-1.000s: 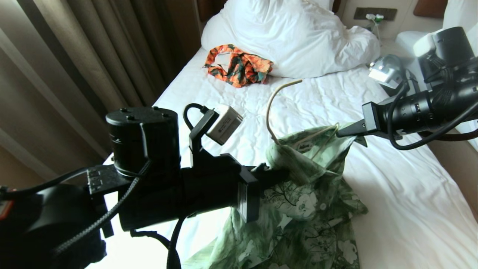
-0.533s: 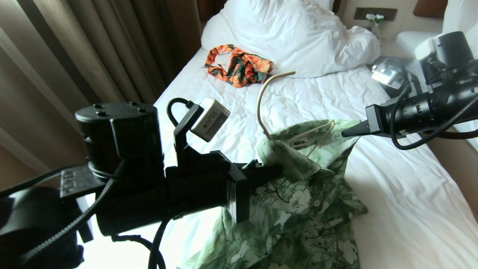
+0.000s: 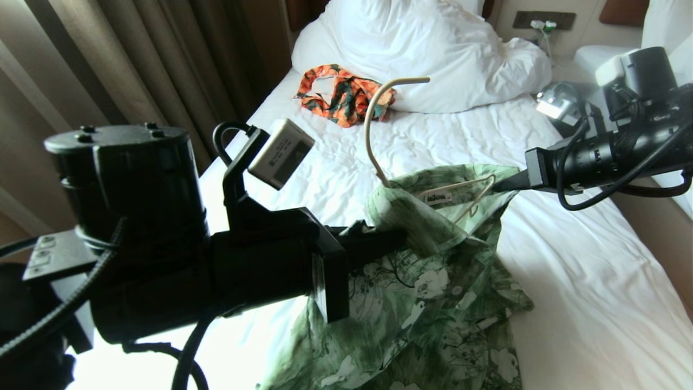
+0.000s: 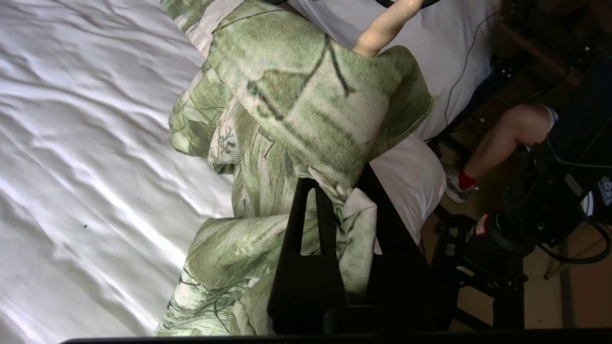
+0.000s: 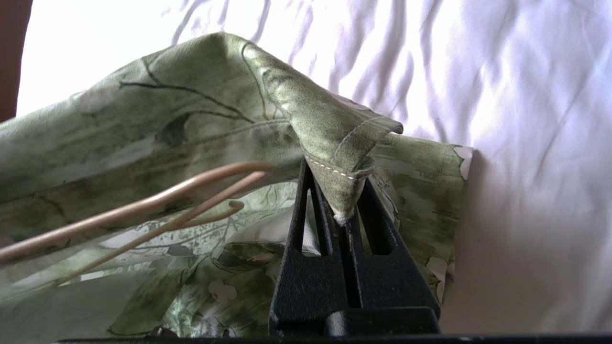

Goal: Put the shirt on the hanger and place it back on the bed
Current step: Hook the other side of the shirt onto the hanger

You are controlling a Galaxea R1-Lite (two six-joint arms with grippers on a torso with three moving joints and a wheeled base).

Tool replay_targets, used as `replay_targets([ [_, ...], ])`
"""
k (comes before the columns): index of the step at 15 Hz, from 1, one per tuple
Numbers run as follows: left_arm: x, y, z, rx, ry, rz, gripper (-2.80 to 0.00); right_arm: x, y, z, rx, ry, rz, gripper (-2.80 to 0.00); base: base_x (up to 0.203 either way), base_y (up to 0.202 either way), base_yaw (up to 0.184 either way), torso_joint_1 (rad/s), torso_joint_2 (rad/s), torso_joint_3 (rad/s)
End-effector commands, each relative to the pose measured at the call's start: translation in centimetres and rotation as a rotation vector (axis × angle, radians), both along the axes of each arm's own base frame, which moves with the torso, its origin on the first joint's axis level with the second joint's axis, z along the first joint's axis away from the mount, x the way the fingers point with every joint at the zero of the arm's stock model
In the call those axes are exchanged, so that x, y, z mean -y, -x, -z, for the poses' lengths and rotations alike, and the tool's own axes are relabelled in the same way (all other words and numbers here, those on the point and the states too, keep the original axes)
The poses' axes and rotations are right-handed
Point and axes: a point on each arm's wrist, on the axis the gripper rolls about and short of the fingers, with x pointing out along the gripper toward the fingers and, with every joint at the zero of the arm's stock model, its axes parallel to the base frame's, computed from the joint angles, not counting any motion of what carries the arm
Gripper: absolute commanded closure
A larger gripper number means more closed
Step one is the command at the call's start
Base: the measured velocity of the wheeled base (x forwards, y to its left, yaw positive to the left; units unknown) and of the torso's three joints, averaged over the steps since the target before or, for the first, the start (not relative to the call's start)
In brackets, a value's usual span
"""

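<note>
Head view: the shirt (image 3: pixel 433 281) is hanging between two arms above the bed (image 3: pixel 568 303), its lower part trailing onto the white sheet and running out of view at the near edge. The left pincer (image 3: pixel 398 238) is reaching in from the near left, its fingers closed on a bunched fold at the shirt's left shoulder; the bulky black arm behind it is hiding much of the bed's near left side. The right pincer (image 3: pixel 501 184) is reaching in from the right, clamped on the cloth at the shirt's right shoulder, its tips being largely lost against the fabric. The hanger (image 3: pixel 373 124) is sitting inside the neck opening: the hook is standing up and curling over toward the right, while only part of the frame is showing beside the collar label, the rest being covered by cloth.

Left wrist view: fabric is being pinched between the dark fingers (image 4: pixel 311 224), and a person's leg (image 4: pixel 502 138) is showing beyond the bed edge, the body being cut off.

Right wrist view: the fingers (image 5: pixel 306 220) are pressing together on a stitched hem, with the hanger's wire ending just beside them.

Far on the bed, an orange patterned garment (image 3: pixel 346 97) is lying against the white duvet (image 3: pixel 433 54).
</note>
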Motion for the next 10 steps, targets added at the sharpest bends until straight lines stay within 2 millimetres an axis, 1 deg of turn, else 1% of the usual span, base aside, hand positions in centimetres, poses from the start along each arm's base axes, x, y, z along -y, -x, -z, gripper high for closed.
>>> replay_targets([
  [1, 0.0, 0.4, -0.3, 0.008, 0.008, 0.004, 0.0, -0.1, -0.5, 0.3, -0.01, -0.001, 0.0, 0.0, 0.0, 0.0, 0.0, 0.0, 0.0, 0.0],
  [3, 0.2, 0.4, 0.5, -0.007, -0.013, -0.001, 0.0, -0.2, -0.5, 0.0, -0.01, -0.017, 0.009, 0.0, 0.0, 0.0, 0.0, 0.0, 0.0, 0.0],
  [6, 0.3, 0.3, 0.8, -0.015, -0.023, -0.001, 0.0, -0.2, -0.4, -0.5, -0.007, -0.042, 0.022, 0.0, 0.0, 0.0, 0.0, 0.0, 0.0, 0.0],
  [10, 0.7, -0.3, 1.2, -0.019, -0.033, -0.008, 0.0, -0.4, 0.5, -1.1, -0.001, -0.045, 0.008, 0.0, 0.0, 0.0, 0.0, 0.0, 0.0, 0.0],
])
